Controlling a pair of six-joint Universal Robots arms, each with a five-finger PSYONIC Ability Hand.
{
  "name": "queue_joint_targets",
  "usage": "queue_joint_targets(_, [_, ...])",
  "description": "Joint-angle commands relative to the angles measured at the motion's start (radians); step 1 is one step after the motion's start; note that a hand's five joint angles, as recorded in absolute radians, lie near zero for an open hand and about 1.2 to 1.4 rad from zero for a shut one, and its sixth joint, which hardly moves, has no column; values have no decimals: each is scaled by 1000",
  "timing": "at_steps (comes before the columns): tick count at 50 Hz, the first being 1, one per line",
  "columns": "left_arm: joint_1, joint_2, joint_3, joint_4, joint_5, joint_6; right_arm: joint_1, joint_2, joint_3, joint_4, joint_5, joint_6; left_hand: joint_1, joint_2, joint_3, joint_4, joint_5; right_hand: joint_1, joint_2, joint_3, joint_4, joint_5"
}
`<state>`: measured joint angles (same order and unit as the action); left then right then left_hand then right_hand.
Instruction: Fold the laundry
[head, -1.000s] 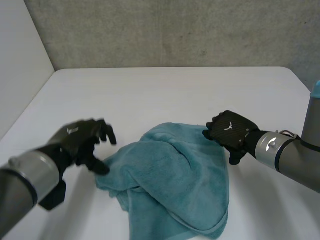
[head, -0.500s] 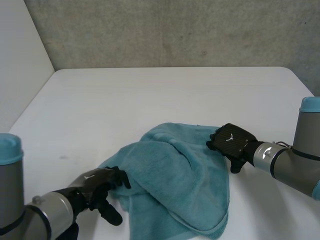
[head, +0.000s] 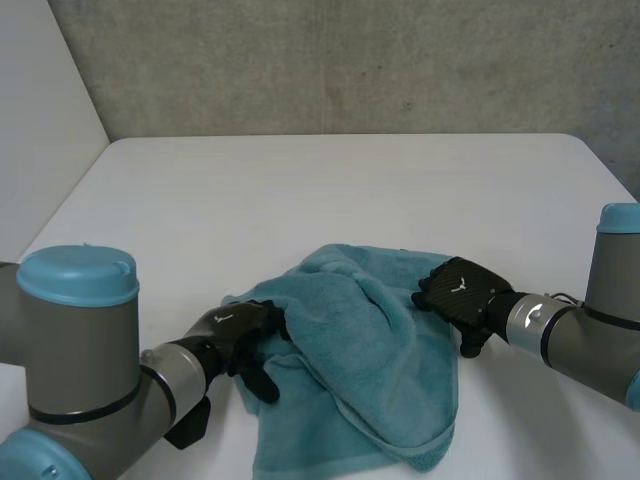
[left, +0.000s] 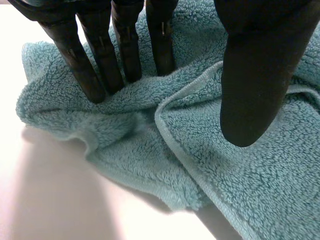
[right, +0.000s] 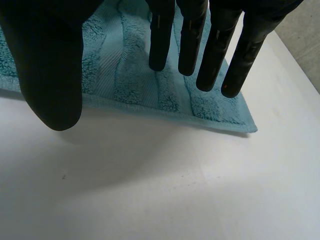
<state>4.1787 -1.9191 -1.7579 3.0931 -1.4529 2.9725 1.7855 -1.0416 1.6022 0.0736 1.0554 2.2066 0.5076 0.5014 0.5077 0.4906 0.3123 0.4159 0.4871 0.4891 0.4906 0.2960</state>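
White table (head: 300, 190), grey wall (head: 350, 60), rumpled towel (head: 370, 370).

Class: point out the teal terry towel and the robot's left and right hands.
teal terry towel (head: 372, 345), head view, crumpled middle.
left hand (head: 232, 326), head view, back of palm.
right hand (head: 460, 285), head view, back of palm.

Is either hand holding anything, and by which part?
Nothing is held. The left hand presses straight fingers into the towel at its bunched edge; the right hand is open over a corner.

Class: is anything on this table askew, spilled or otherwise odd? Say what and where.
The teal towel lies crumpled in a heap, left hand at one side, right hand at the other, its edges askew. Nothing looks spilled or damaged.
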Motion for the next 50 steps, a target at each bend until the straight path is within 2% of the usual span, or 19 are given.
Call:
queue_joint_targets(1, [-28,-61,49,18,0,0,0,0,4,0,2,-2,52,59,52,69,73,118,47,45,44,64])
queue_joint_targets(4, [-37,-81,63,22,0,0,0,0,7,-1,2,-4,87,94,87,104,108,115,44,42,41,61])
queue_joint_targets(8, [-40,-95,69,47,0,-1,0,0,7,-6,3,-4,372,378,372,389,392,115,44,42,41,61])
queue_joint_targets(11, [-46,-94,70,87,-4,2,0,-2,5,-26,6,2,677,683,677,694,698,124,53,51,49,69])
queue_joint_targets(13, [-46,-86,72,104,-18,5,2,-2,-1,-40,20,12,868,874,867,884,888,139,68,66,64,84])
queue_joint_targets(14, [-46,-77,81,116,-39,11,5,-2,-4,-44,31,13,888,895,888,905,909,142,71,69,67,87])
queue_joint_targets(20, [-22,-25,175,121,-90,20,40,-3,-27,-124,139,48,889,895,889,906,909,121,50,48,47,67])
queue_joint_targets(23, [17,-11,219,116,-93,26,60,-3,-31,-150,156,76,889,895,889,906,909,107,35,33,32,52])
queue_joint_targets(25, [72,-8,257,98,-87,60,64,-9,-36,-150,158,111,889,895,889,906,909,95,24,22,20,40])
queue_joint_targets(30, [139,2,308,30,-87,248,66,-40,-41,-149,158,165,889,895,889,906,909,92,21,19,17,37])
queue_joint_targets(32, [150,3,316,19,-92,388,64,-49,-39,-149,158,180,889,895,889,906,909,89,18,16,14,34])
queue_joint_targets(37, [175,-1,314,42,-98,488,64,-51,-33,-149,158,183,889,895,889,906,909,89,18,16,14,34])
queue_joint_targets(41, [172,-3,273,35,-96,459,66,-51,-27,-149,158,182,886,892,886,903,907,86,15,13,11,31])
queue_joint_targets(42, [170,-2,259,35,-93,448,66,-49,-25,-149,158,182,729,735,729,746,750,86,15,13,11,31])
queue_joint_targets(43, [170,-1,259,35,-93,448,64,-49,-25,-149,158,182,728,734,727,745,748,86,15,13,11,31])
queue_joint_targets(45, [167,3,216,36,-89,421,64,-49,-24,-149,160,182,336,343,336,353,357,86,15,13,11,31])
queue_joint_targets(50, [147,41,129,42,-87,370,66,-46,-24,-150,161,182,270,276,269,287,290,66,-6,-8,-9,11])
